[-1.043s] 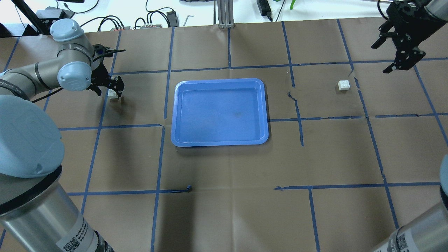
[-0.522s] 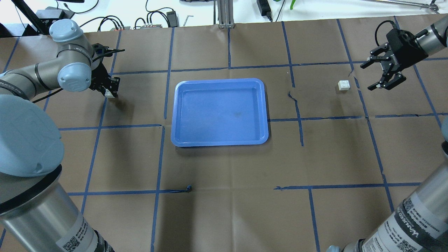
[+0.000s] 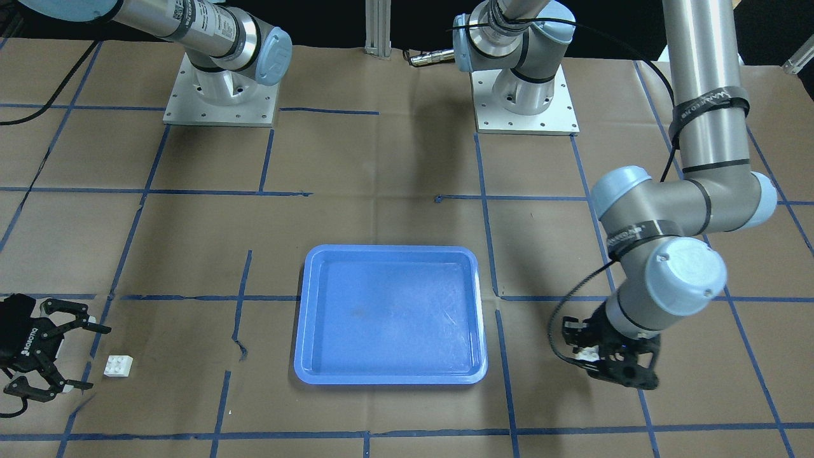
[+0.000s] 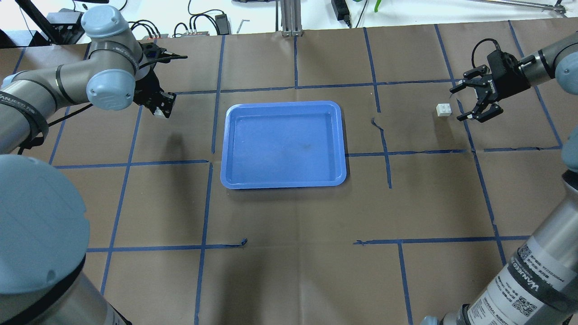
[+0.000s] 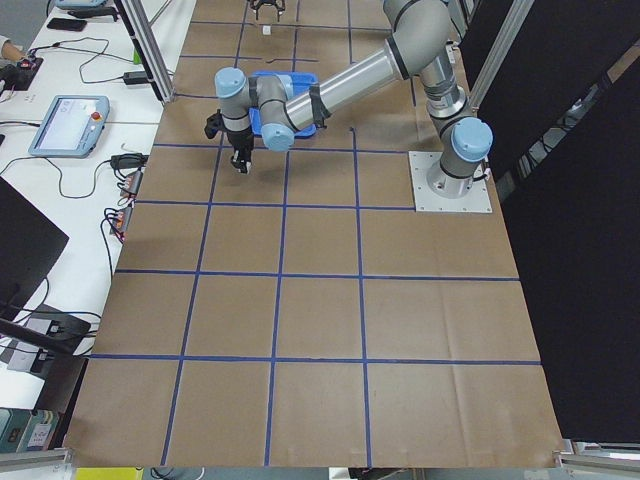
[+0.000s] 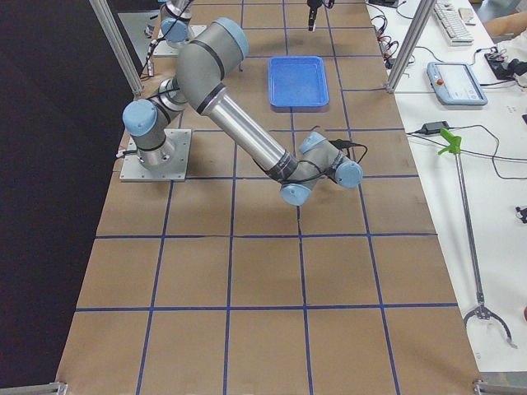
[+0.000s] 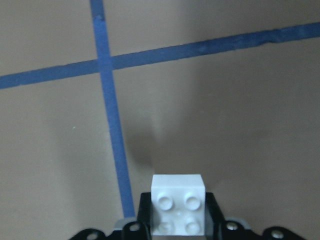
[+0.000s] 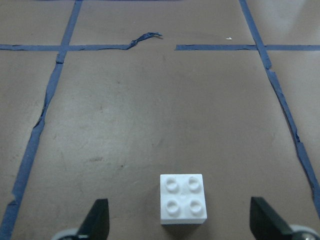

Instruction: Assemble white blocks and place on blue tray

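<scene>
On the robot's left side of the papered table (image 4: pixel 293 216), the left gripper (image 4: pixel 161 108) is found clamped on the first white block (image 7: pixel 178 202), which is gripped by its sides with the four studs turned toward the wrist camera. A second ago this gripper was set open around that block on the paper. Half a second ago it was closed on it at much the same spot. Now gripper and block are carried up off the surface and nearer the blue tray (image 4: pixel 223 149), and a shadow is cast on the paper below them. The gripper is kept well apart from the tray's left rim.

On the other side, the right gripper (image 4: pixel 456 104) has been brought down and inward. A second ago it was held high near the far right corner, and now it is lowered just beside the second white block (image 4: pixel 443 109) with its fingers (image 8: pixel 97 220) spread wide. In the right wrist view this block is seen lying studs up on the paper, just ahead of the gap between the two fingers and touched by neither. It has not been shifted from its place beside a blue tape line, well to the right of the tray.

The tray is left where it was, flat in the middle of the table. Its floor is seen bare, marked only by a faint dark smudge, and both blocks are outside it.
</scene>
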{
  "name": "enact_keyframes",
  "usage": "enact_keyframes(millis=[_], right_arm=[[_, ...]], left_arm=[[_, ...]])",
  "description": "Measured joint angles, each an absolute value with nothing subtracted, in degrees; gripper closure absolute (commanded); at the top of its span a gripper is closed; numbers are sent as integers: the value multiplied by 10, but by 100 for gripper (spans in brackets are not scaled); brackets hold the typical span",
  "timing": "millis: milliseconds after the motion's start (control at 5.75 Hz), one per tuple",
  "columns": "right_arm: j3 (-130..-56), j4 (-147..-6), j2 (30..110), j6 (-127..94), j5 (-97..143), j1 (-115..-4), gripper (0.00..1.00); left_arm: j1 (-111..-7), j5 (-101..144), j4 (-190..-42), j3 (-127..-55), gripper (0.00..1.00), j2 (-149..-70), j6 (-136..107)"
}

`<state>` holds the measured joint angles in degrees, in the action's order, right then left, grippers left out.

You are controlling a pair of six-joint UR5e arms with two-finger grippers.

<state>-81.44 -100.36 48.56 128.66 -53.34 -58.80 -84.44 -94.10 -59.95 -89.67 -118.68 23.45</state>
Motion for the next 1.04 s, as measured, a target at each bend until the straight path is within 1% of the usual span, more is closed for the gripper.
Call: enact_keyframes(millis=[174, 348, 522, 696, 1043], right_arm=[[-823, -1024, 480, 1286, -523, -588, 0], [-827, -1032, 478, 1286, -518, -588, 3], [-829, -1034, 478, 1287, -517, -589, 18], [-829, -1034, 477, 1289, -517, -591, 30], [-830, -1034, 477, 1291, -517, -591, 58]], left_arm=[[-910, -940, -607, -912, 92, -1161, 236], [-970, -940, -604, -930, 92, -1152, 253], [-1019, -940, -597, -944, 92, -1152, 285], [-1053, -940, -594, -950, 92, -1155, 317], [-1075, -937, -589, -951, 92, -1166, 507]])
